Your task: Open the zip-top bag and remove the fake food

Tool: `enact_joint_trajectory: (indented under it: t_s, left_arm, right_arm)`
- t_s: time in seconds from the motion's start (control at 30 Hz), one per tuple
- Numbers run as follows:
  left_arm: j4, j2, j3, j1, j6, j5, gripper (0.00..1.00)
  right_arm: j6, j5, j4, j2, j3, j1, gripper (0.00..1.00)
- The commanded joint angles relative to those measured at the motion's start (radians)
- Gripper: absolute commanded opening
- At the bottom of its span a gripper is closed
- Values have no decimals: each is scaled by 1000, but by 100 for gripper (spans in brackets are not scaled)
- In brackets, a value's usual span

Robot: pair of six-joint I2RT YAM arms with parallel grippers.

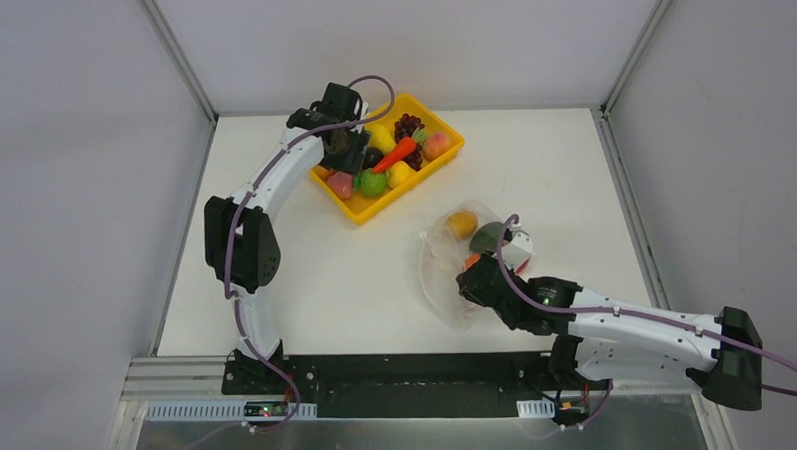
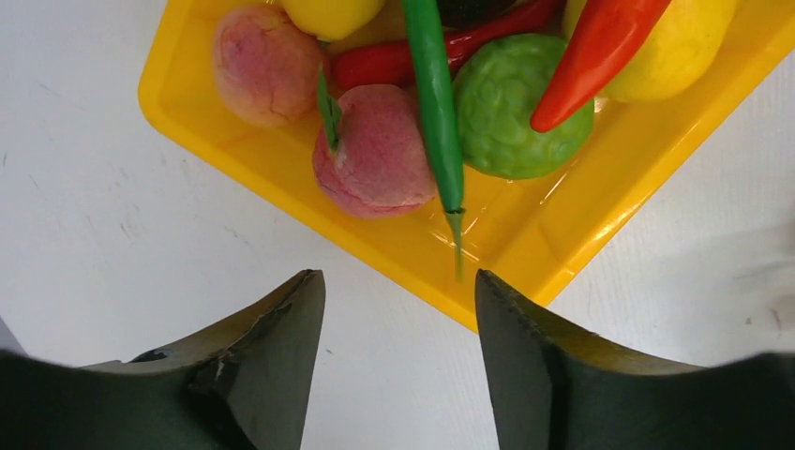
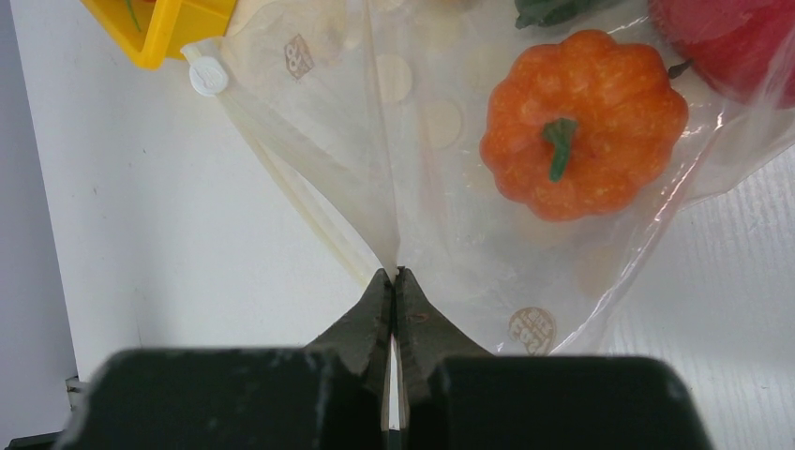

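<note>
The clear zip-top bag lies right of centre on the table, with a yellow-orange fruit and a dark green piece in it. My right gripper is shut on a raised fold of the bag. In the right wrist view the gripper pinches the bag's film. An orange pumpkin and a red ball show through the plastic. A white zip slider sits at the strip's end. My left gripper hovers over the yellow tray's near-left side, open and empty.
The yellow tray at the back centre holds several fake fruits and vegetables and a dark grape bunch. In the left wrist view its rim holds in peaches, a green fruit, a green bean and red chillies. Grey walls enclose the table.
</note>
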Motion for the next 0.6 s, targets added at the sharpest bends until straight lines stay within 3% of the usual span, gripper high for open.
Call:
enact_joint_trajectory:
  t_s: [0.0, 0.23, 0.43, 0.57]
  left_arm:
    - [-15, -96, 29, 5, -14, -17, 63]
    - [0, -282, -94, -1, -155, 106, 66]
    - [153, -554, -415, -51, -341, 258, 66]
    - [273, -708, -628, -143, -445, 313, 66]
  right_arm:
    - [-10, 10, 14, 7, 18, 3, 0]
    - [-31, 4, 19, 42, 45, 4, 0]
    - [-60, 18, 2, 45, 85, 5, 0]
    - [-80, 20, -17, 41, 110, 5, 0]
